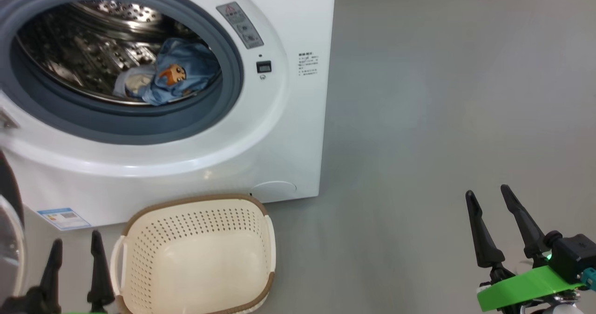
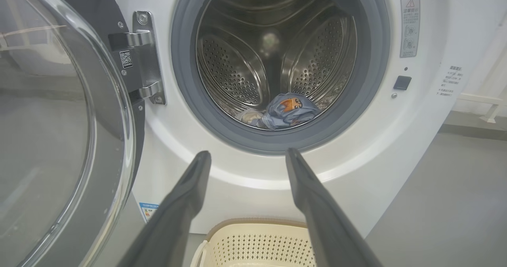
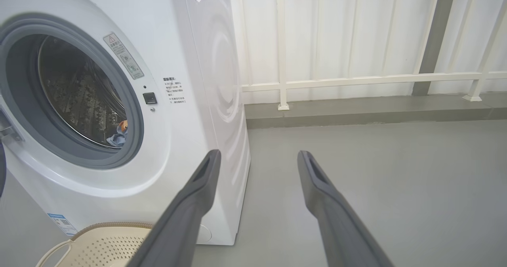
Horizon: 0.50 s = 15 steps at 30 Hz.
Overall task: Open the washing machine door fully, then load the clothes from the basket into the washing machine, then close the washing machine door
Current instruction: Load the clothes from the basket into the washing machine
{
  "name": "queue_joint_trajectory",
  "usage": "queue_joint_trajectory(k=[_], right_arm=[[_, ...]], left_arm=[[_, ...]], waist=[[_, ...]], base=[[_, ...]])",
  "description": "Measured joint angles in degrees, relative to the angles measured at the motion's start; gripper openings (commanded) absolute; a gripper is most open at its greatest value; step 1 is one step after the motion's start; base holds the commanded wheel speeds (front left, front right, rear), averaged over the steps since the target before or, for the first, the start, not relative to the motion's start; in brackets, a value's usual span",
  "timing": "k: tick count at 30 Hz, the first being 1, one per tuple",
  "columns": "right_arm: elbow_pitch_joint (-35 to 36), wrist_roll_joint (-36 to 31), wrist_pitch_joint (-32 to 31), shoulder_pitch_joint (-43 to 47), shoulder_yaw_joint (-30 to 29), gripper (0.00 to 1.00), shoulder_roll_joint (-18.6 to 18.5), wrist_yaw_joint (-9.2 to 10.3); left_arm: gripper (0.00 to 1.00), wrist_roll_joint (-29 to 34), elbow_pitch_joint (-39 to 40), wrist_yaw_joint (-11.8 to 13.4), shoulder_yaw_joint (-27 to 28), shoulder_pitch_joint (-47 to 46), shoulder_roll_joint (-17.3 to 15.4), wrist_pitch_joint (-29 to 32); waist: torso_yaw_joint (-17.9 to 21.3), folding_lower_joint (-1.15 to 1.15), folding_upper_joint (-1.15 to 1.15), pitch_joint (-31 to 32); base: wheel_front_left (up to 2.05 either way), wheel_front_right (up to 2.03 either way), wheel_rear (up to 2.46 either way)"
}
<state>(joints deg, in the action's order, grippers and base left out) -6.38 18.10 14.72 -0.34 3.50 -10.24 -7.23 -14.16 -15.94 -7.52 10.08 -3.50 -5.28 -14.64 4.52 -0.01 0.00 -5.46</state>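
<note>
- L tool = left tool (image 1: 76, 238): fingers spread wide, nothing between them, touching nothing. We see it hover low, just left of the basket (image 1: 195, 198). In its wrist view it aims at the drum mouth.
- R tool = right tool (image 1: 487, 191): also released, fingers apart, holding nothing. It hangs over bare floor, well apart from the machine, tips pointing up the head view.
- Surface: smooth grey floor (image 1: 442, 118). The washing machine (image 1: 279, 132) and basket both stand on it.
- Room: white ribbed wall w/ a white railing (image 3: 356, 79) behind, on a low grey kerb.
- The washing machine door (image 2: 59, 120) is swung open on the machine's left side, hung on a steel hinge (image 2: 146, 57). We can't tell exactly how far it has swung.
- The drum (image 2: 237, 69) opening faces us, w/ its axis running front to back into the machine. A grey-blue seal (image 1: 139, 127) rings it.
- The clothes (image 1: 179, 74) lie inside the drum, low and toward the right, near the front lip, w/ an orange figure facing out.
- The basket sits upright against the machine's front, below the opening. Its near end is cut off in the head view, so we can't tell its long axis.
- A blue label (image 1: 63, 217) is at the machine's lower left corner.
</note>
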Motion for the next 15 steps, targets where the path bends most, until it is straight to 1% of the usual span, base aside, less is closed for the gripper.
queue_joint_trajectory(k=[4, 15], right_arm=[[0.2, 0.0, 0.0, 0.9, -0.2, 1.0, 0.0, 0.0], [0.3, 0.0, 0.0, 1.0, -0.2, 1.0, 0.1, 0.0]], left_arm=[[1.0, 0.0, 1.0, 0.0, -0.1, 1.7, 0.0, 0.0], [1.0, -0.4, 1.5, 0.0, -0.5, 2.0, 0.0, 0.0]], waist=[[-0.5, 0.0, 0.0, 0.9], [-0.7, 0.01, 0.0, 1.2]], base=[[0.0, 0.0, 0.0], [0.0, 0.0, 0.0]])
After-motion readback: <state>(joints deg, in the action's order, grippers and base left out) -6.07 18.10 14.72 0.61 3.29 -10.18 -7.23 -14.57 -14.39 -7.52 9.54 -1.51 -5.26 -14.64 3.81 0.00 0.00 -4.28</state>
